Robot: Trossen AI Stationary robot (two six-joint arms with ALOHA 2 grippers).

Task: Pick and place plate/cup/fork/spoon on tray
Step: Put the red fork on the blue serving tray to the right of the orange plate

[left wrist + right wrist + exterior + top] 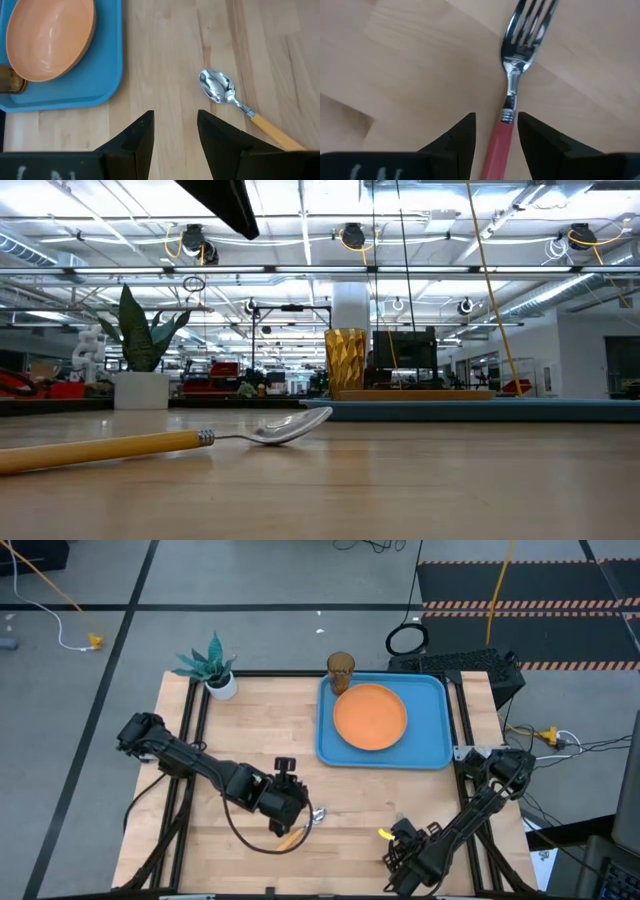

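The orange plate (370, 716) lies in the blue tray (435, 745) at the table's far right. The amber cup (340, 670) stands at the tray's far left corner. The spoon (235, 97), with a yellow handle, lies flat on the table, and it also shows in the low view (150, 443). My left gripper (175, 117) is open and empty well above it, near the table's middle (298, 805). The fork (512, 75), with a red handle, lies on the table. My right gripper (496, 120) is open and low at the near right (400, 838), its fingers on either side of the fork's handle (502, 135).
A white pot with a green plant (218, 678) stands at the table's far left corner. Bare wood (250, 730) lies between the arms and the tray. My left arm's cable (250, 840) loops by the spoon.
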